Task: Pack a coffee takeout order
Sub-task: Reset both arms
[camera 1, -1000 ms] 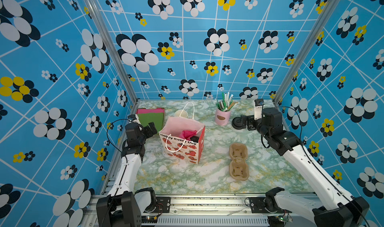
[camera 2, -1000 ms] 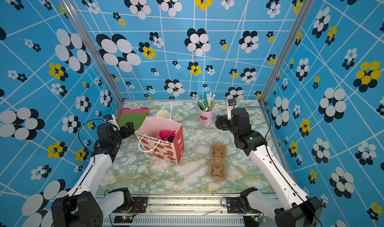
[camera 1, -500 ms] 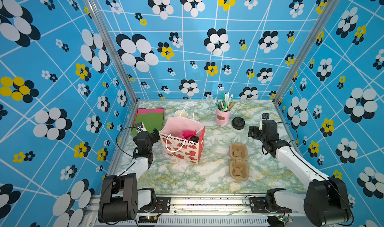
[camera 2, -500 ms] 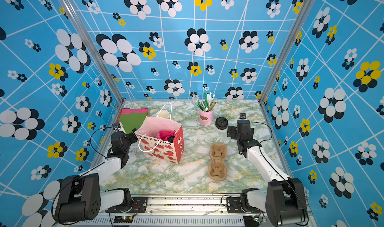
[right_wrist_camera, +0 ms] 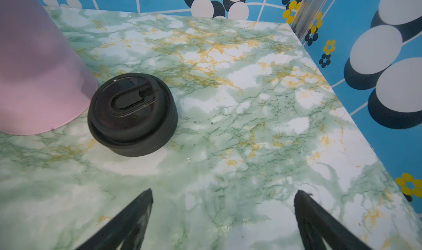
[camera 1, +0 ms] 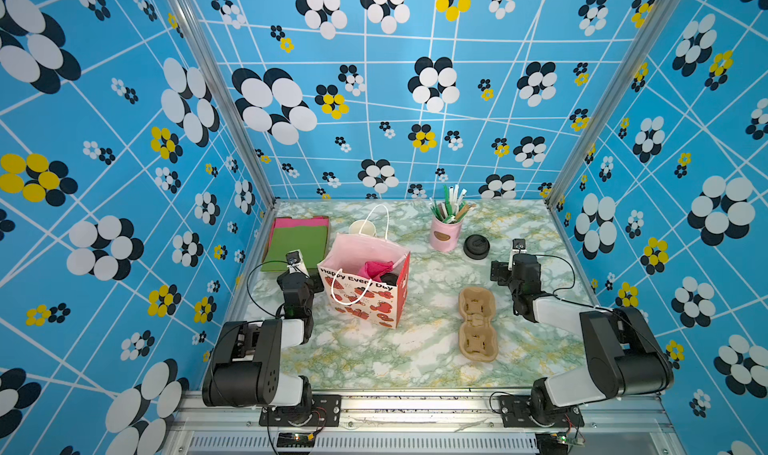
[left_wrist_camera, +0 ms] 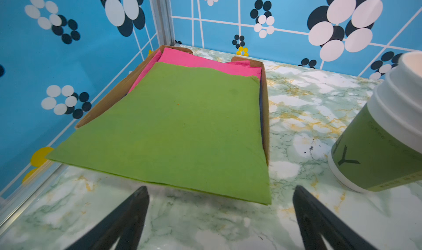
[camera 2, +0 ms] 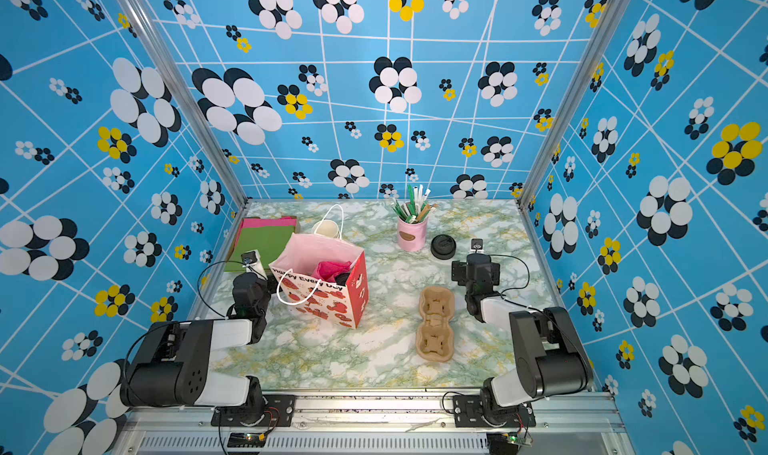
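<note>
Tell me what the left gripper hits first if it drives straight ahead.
Likely the green napkin, at its near edge, dead ahead of the open left gripper; height is hard to judge.

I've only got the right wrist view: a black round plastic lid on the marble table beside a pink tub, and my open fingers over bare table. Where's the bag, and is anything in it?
Observer: The red-and-pink paper gift bag stands upright toward the left arm's side in both top views. A crumpled pink napkin shows inside it.
Operator: Anything lying next to it?
Observer: A brown pulp cup holder lies flat between the bag and the right arm, its wells empty.
Operator: What's the other arm holding?
Observer: Nothing. The left gripper is open and faces a stack of flat green and pink napkins.
</note>
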Controlling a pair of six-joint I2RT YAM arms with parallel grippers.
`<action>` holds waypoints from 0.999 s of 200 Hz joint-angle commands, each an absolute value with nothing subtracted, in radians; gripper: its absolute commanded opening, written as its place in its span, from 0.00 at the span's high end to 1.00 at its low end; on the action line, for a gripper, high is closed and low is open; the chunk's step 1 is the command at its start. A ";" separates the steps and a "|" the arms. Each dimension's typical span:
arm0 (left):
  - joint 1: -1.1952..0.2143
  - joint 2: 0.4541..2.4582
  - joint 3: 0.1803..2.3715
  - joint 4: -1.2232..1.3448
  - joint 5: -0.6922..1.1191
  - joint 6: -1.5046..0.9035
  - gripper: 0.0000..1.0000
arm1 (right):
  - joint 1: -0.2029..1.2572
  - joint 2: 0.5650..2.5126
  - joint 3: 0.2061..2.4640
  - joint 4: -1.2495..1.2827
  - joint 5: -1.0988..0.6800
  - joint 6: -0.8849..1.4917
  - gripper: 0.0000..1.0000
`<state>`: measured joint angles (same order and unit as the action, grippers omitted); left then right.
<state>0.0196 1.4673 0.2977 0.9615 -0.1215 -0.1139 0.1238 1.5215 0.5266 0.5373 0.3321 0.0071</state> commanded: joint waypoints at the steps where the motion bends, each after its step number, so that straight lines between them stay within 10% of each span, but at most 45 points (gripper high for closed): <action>1: -0.001 1.529 0.281 1.090 -0.076 -0.049 0.01 | 0.081 1.517 0.497 0.681 0.299 0.008 0.01; 44: -0.013 1.544 0.334 1.001 -0.062 -0.029 0.01 | 0.030 1.569 0.364 0.986 0.196 0.029 0.01; 200: -0.026 1.546 0.373 0.934 -0.092 -0.024 0.01 | 0.031 1.543 0.388 0.889 0.182 0.028 0.01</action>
<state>-0.0154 1.5436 0.3561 0.9455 -0.0860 -0.0395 0.0319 1.5402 0.3859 0.8722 0.1955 0.0154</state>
